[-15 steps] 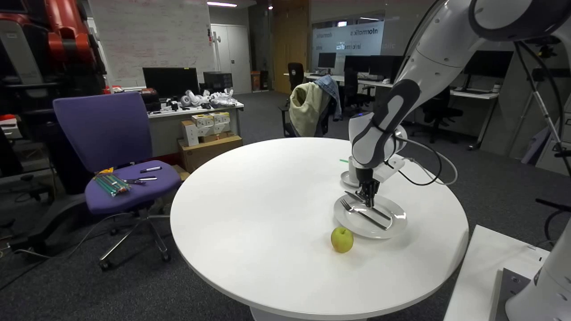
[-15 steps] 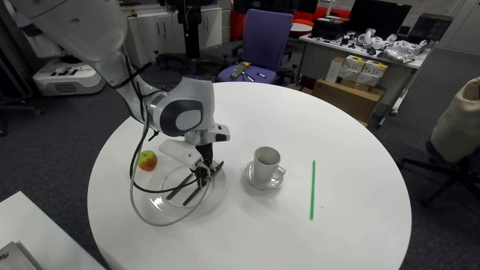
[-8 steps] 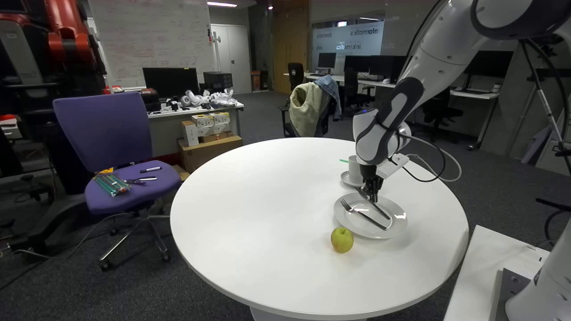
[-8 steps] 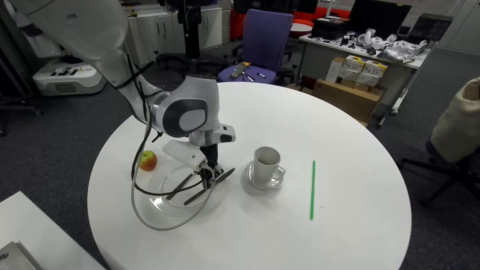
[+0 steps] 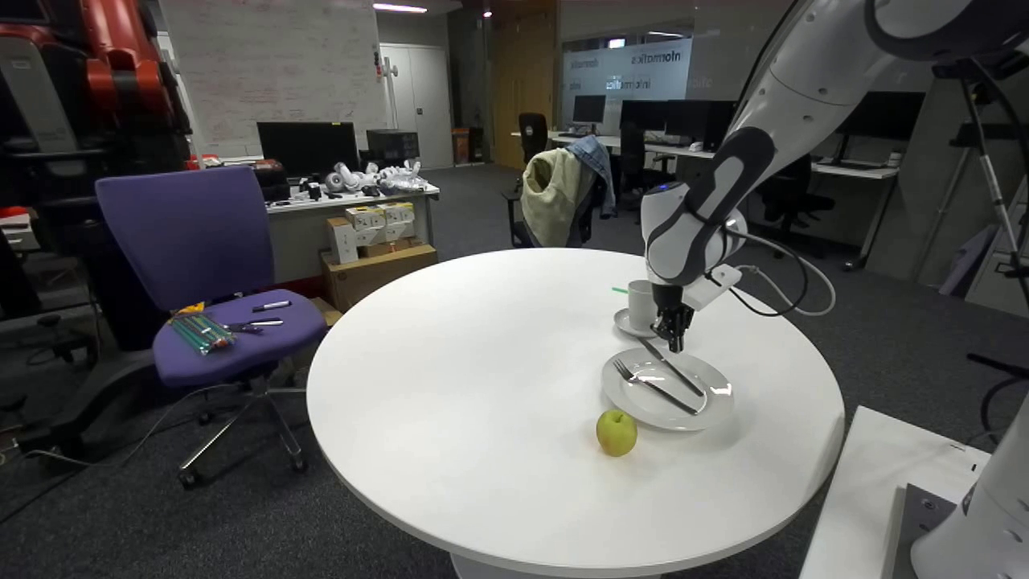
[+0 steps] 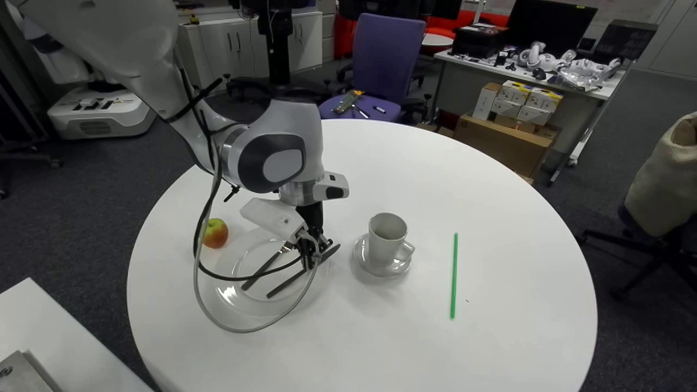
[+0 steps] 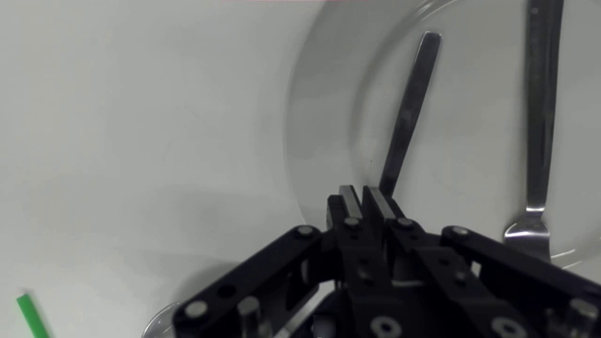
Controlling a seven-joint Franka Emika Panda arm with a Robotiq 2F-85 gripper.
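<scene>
A robot's claw (image 7: 360, 190), its gap a narrow slit with nothing visible inside, hangs over a knife (image 7: 409, 113) lying across the rim of a plate (image 7: 317, 117), beside a fork (image 7: 540, 117). Shifting the knife looks like the step in hand; the next move likely calls for lifting clear without snagging it. Farther off, a cup (image 6: 386, 242) stands on its saucer (image 6: 361, 258).

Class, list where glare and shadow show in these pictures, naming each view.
In both exterior views, bright glare spots on the dinner plate; in the wrist view, a glint on the fork, the table knife mostly dark, soft shadow on the tabletop.
</scene>
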